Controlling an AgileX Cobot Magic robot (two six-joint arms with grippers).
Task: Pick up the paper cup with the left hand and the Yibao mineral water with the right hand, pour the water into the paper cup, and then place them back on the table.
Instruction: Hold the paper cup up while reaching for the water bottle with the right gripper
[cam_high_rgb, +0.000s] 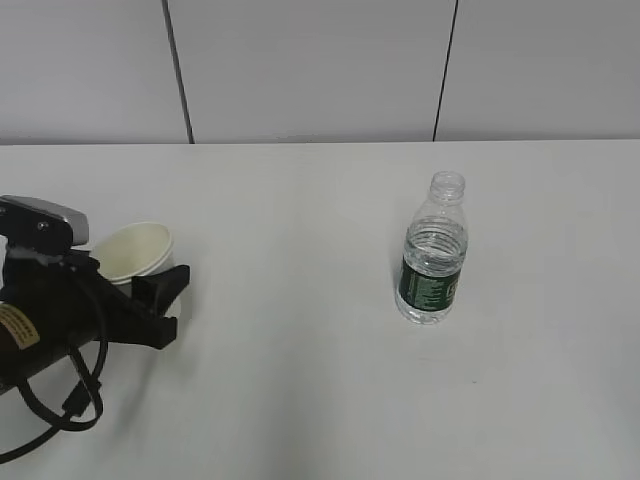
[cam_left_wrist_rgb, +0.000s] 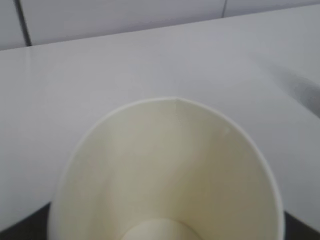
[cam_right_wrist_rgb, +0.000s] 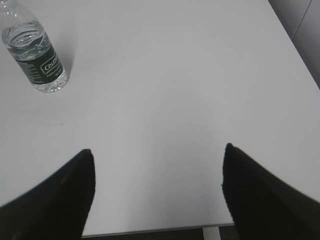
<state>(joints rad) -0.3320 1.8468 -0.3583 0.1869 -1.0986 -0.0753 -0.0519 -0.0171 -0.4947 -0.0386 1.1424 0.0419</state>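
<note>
The paper cup (cam_high_rgb: 137, 249) sits between the jaws of my left gripper (cam_high_rgb: 158, 287) at the table's left side, its mouth tilted toward the wrist camera. Its cream inside (cam_left_wrist_rgb: 170, 180) fills the left wrist view and looks empty. The jaws show only as dark corners beside it. The Yibao mineral water bottle (cam_high_rgb: 433, 252) stands upright and capless right of centre, untouched, with some water inside. It also shows in the right wrist view (cam_right_wrist_rgb: 36, 52) at the far upper left. My right gripper (cam_right_wrist_rgb: 157, 155) is open and empty over bare table, far from the bottle.
The white table (cam_high_rgb: 300, 380) runs to a grey panelled wall at the back. Its near edge (cam_right_wrist_rgb: 150, 231) lies just under my right gripper's fingers. My right arm is out of the exterior view.
</note>
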